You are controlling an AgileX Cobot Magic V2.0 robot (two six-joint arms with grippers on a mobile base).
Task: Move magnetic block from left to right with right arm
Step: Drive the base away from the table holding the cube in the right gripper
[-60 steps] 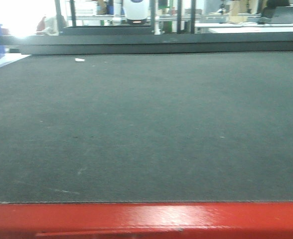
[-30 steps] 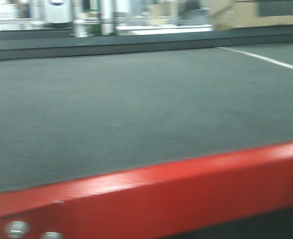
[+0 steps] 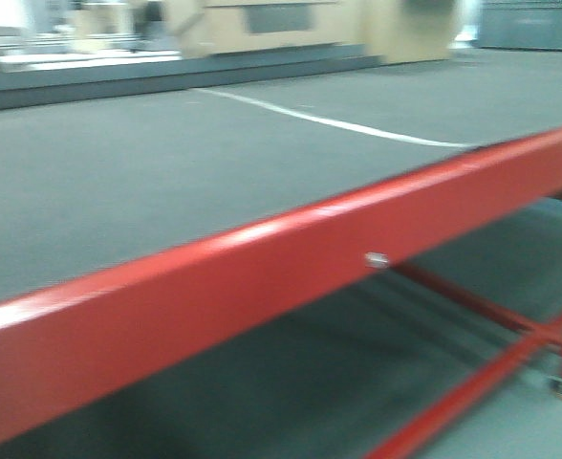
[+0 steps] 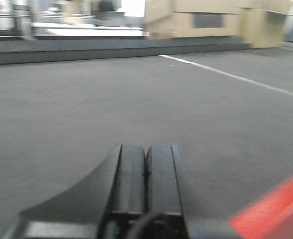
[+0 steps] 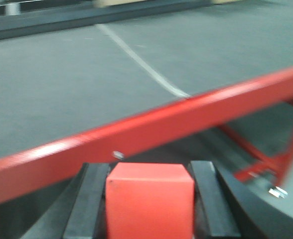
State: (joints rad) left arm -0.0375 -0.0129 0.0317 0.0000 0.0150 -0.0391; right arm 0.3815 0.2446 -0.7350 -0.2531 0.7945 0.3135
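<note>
A small, bright-red, matte-faced magnetic block (image 5: pixel 149 204) sits pinched in my right claw (image 5: pixel 149 172), low at 6 o'clock in the right wrist view. My two black fingers (image 5: pixel 94 199) press on its sides, one at the cube's 9 o'clock and the other at its 3 o'clock. Its top and near faces show bare. The block is held on the near side of the table's edge, not on the tabletop. What lies under it I cannot tell.

Past the block, toward 12 o'clock, a glossy red-painted metal rail (image 5: pixel 161 124) edging the table slants from 8 o'clock up to 2 o'clock. A small silver bolt (image 5: pixel 118 155) sits on the rail's face just above the cube's left corner. Behind the rail spreads a dark grey, felt-like table mat (image 5: pixel 62 84), crossed by a thin white line (image 5: pixel 141 62) that runs from 12 o'clock down to the rail. Below the rail, at 3 to 4 o'clock, thin red frame struts (image 5: pixel 266 159) show.

My left claw (image 4: pixel 146 167) points out across the same grey mat, its black fingers pressed flat against each other. The red rail cuts the 5 o'clock corner of that view, and blurred beige boxy shapes (image 4: pixel 211 20) stand beyond the table's far edge at 1 o'clock.

The front camera shows the rail on the same slant, with the mat above it and the struts below. All three views are soft with blur.
</note>
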